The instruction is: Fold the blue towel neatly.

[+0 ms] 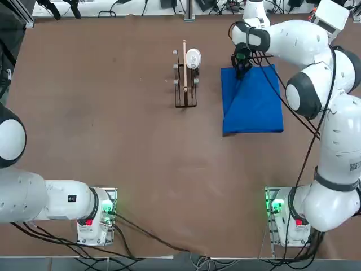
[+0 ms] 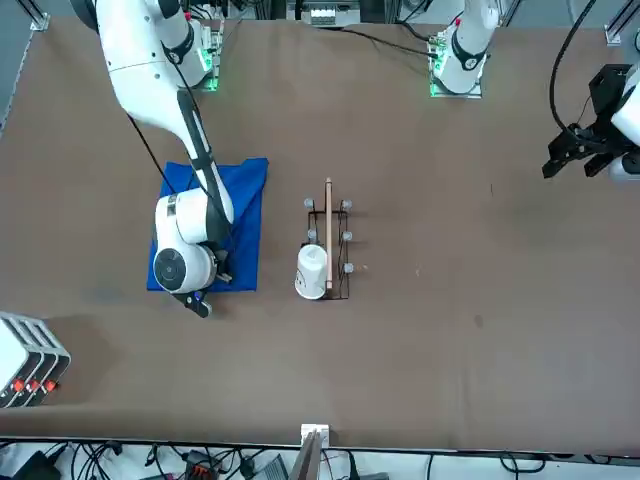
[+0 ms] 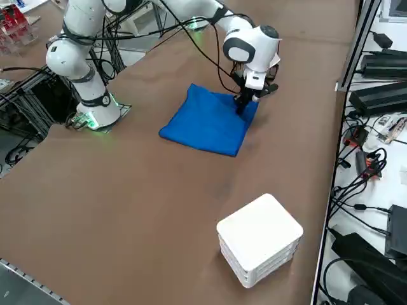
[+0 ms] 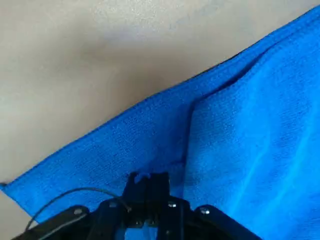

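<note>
The towel [image 1: 252, 104] lies flat on the table [image 1: 113, 113], right of a small rack [image 1: 185, 84], one layer lapped over another. The right gripper [image 1: 241, 70] stands at its far-left corner, fingers pressed together, pinching the cloth.

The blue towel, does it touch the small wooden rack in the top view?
No, the blue towel lies apart from the rack, with bare table between them.

Only a white box and a wire rack [image 1: 185, 79] left of the blue towel [image 1: 252, 104] obstruct the table [image 1: 113, 124].
</note>
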### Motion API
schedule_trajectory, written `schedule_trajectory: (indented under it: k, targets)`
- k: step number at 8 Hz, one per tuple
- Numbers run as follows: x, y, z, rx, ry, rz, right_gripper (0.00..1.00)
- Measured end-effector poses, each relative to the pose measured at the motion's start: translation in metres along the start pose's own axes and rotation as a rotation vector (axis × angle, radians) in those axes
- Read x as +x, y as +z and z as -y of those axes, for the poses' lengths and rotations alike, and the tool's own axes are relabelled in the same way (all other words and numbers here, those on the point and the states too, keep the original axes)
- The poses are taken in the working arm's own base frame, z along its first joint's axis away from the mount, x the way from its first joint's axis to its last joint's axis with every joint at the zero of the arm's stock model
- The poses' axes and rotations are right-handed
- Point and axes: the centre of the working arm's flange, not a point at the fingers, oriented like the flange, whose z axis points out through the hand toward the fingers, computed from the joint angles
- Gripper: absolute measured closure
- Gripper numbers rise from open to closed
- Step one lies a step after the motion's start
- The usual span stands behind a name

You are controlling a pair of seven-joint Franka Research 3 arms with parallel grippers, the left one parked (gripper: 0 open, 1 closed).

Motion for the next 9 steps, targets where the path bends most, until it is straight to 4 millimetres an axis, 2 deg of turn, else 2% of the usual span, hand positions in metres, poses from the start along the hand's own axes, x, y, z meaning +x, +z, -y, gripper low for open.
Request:
schedule_trajectory:
  k: [1,4,6,9]
  targets:
    - [0.000,-0.003,0.000,0.003,-0.001,-0.003,0.98]
    - [-0.004,-0.032,0.002,0.038,-0.007,-0.029,0.98]
    - [-0.010,-0.043,0.007,0.064,-0.009,-0.027,0.98]
    - [-0.023,-0.064,0.029,0.105,-0.007,-0.058,0.98]
